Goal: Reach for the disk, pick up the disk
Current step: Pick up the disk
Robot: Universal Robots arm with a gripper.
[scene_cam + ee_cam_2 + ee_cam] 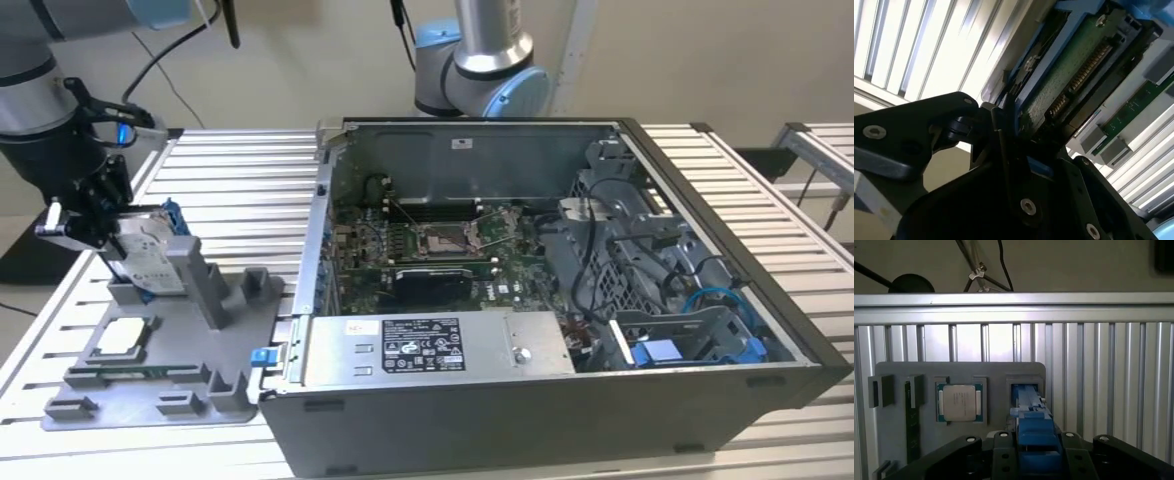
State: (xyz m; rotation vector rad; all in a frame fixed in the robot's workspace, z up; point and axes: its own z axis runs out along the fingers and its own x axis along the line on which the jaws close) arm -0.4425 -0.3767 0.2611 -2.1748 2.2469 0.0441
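The disk [150, 262] is a silver drive with a white label in a blue frame. It stands on edge, slightly tilted, in a slot of the grey fixture [160, 395] at the exterior view's left. My gripper [110, 232] sits right at the disk's upper end. In the first wrist view the black fingers [1004, 456] hug both sides of the disk's blue frame [1036, 432], whose far end reaches the slot. The second wrist view shows the disk's green circuit side [1074, 75] with a finger [1004, 131] pressed on its edge. The gripper is shut on the disk.
A small square silver chip [120, 337] lies in the fixture, as the first wrist view [960, 402] also shows. A memory stick [911, 420] stands beside it. The open computer case [534, 300] fills the table's middle and right. A second arm's base [481, 70] rises behind it.
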